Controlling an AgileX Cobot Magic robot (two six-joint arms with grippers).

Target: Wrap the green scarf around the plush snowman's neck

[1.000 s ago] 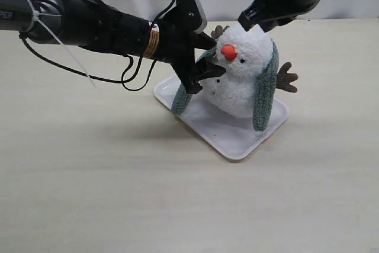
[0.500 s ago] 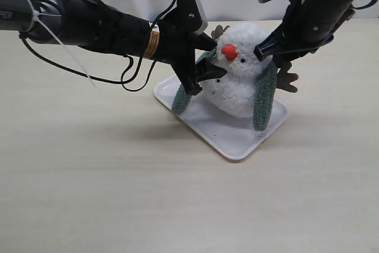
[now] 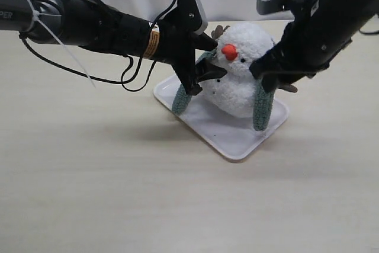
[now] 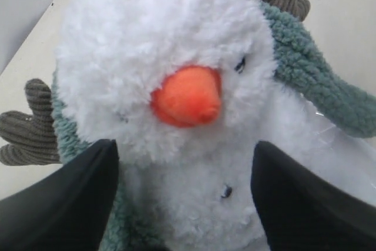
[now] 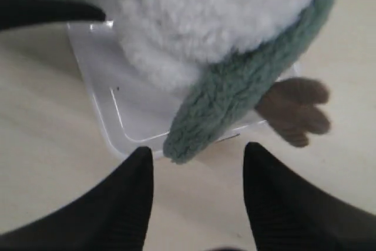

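Counts: 1 plush snowman [image 3: 237,90], 1 green scarf [image 3: 262,108], 1 white tray [image 3: 234,140], 2 arms, 2 end effectors. In the exterior view everything sits mid-frame on the pale bench [image 3: 89,176], with the snowman upright on the tray.

Scarf: it runs behind the snowman's head, one end hanging down each side of the body (not crossed at the front). The frame-left end reaches the tray's edge. The frame-right end hangs over the tray.

Left end effector [image 3: 217,57]: jaws wide, gripping nothing, one finger either side of the snowman's front, just under the orange nose [image 3: 229,52].
Right end effector [image 5: 198,160]: jaws apart too, still well above the tip of the frame-right scarf end, no contact visible.

View deltas:
- Left wrist only: face close-up with 1 bead eye [image 4: 240,63], 1 black button [image 4: 226,191] and both brown twig arms [image 4: 32,127].
- Right wrist only: scarf tip at the tray rim, one twig arm just beside it, a black finger of the left end effector at upper left of frame.
- Exterior only: both arms and both scarf ends at once.

Writing: white letters "PER" [image 3: 7,15] on the left arm [image 3: 71,19] at the far-left edge of the exterior view (cut off by the frame). A yellow label [image 3: 154,43] sits near that arm's wrist, print too small to read.
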